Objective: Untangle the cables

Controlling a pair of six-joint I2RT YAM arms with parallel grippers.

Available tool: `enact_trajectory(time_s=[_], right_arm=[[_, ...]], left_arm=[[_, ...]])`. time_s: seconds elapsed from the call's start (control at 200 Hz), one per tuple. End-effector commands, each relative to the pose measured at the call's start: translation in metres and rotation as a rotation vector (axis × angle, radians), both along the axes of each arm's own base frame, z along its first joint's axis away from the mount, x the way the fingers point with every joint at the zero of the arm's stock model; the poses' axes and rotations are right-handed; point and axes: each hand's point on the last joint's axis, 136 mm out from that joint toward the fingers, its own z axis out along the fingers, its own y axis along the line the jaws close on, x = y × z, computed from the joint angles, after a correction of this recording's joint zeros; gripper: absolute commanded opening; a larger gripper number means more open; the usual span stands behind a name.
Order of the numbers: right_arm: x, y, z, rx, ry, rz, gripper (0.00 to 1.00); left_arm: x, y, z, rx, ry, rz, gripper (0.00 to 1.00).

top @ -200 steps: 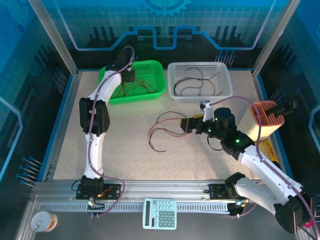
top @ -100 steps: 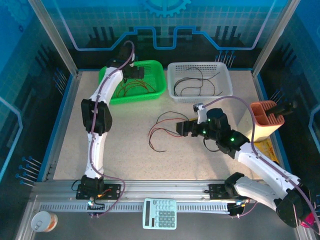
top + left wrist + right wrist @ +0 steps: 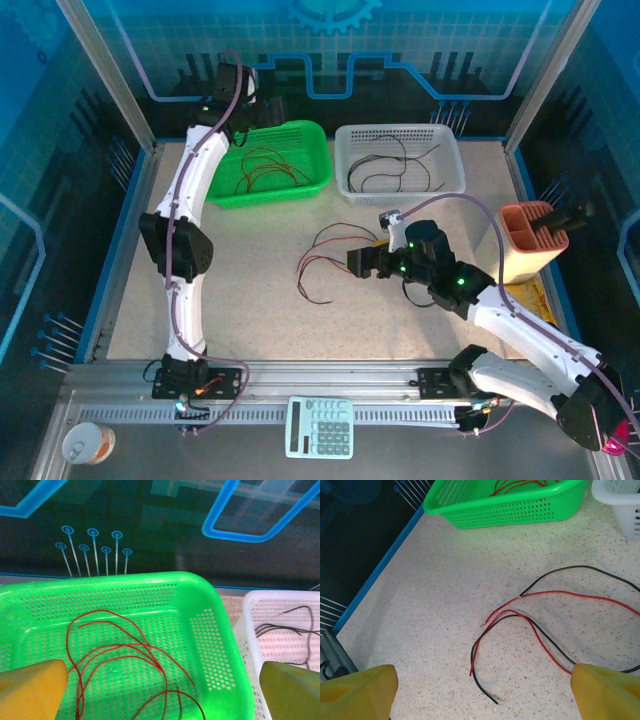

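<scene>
The left gripper (image 3: 268, 110) is raised at full reach over the green basket (image 3: 318, 150), jaws wide, holding nothing — the right gripper (image 3: 362, 262), also spread, hovers high beside the cables (image 3: 325, 250).

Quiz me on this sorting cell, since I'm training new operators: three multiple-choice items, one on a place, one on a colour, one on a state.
1. The all-red wires lie: A in the green basket; B in the white basket; C on the table.
2. The wires in the white basket are: A red; B yellow; C black.
3. The right pincer over the loose table wires is: A shut on a wire; B open, holding nothing; C shut on a basket rim.

Key: 1 A, red loops lie on the green mesh; 2 C, only dark strands lie there; 3 B, its fingers stand wide apart above the wires.
</scene>
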Motion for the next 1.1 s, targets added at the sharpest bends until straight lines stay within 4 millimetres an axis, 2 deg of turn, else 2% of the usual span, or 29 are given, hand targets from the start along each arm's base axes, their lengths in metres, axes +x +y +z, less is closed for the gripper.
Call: enact_trajectory(time_s=[0.0, 0.14, 0.285, 0.39, 0.52, 0.65, 0.78, 0.905, 1.09], right_arm=[[0.001, 0.005, 0.003, -0.008, 0.003, 0.0, 0.9], [0.0, 0.006, -0.01, -0.05, 0.039, 0.001, 0.89], [-0.005, 0.006, -0.04, -0.108, 0.145, -0.012, 0.87], [-0.013, 0.012, -0.067, -0.143, 0.218, -0.001, 0.83], [-0.024, 0.03, -0.098, -0.187, 0.295, 0.025, 0.77], [-0.036, 0.052, -0.128, -0.254, 0.338, 0.046, 0.71], [-0.044, 0.067, -0.153, -0.307, 0.369, 0.049, 0.67], [-0.044, 0.069, -0.17, -0.347, 0.389, 0.014, 0.62], [-0.038, 0.077, -0.18, -0.345, 0.403, -0.003, 0.53]], left_arm=[[-0.025, -0.014, 0.025, -0.09, -0.032, -0.038, 0.99], [-0.06, -0.028, 0.02, -0.142, -0.029, -0.083, 0.99], [-0.11, -0.036, 0.006, -0.242, -0.002, -0.121, 0.99], [-0.153, -0.039, -0.015, -0.301, 0.036, -0.126, 0.99], [-0.203, -0.044, -0.044, -0.362, 0.08, -0.128, 0.99], [-0.24, -0.041, -0.074, -0.385, 0.129, -0.106, 0.99], [-0.259, -0.036, -0.089, -0.386, 0.155, -0.09, 0.99], [-0.268, -0.035, -0.088, -0.394, 0.146, -0.091, 0.99], [-0.272, -0.037, -0.089, -0.399, 0.151, -0.101, 0.99]])
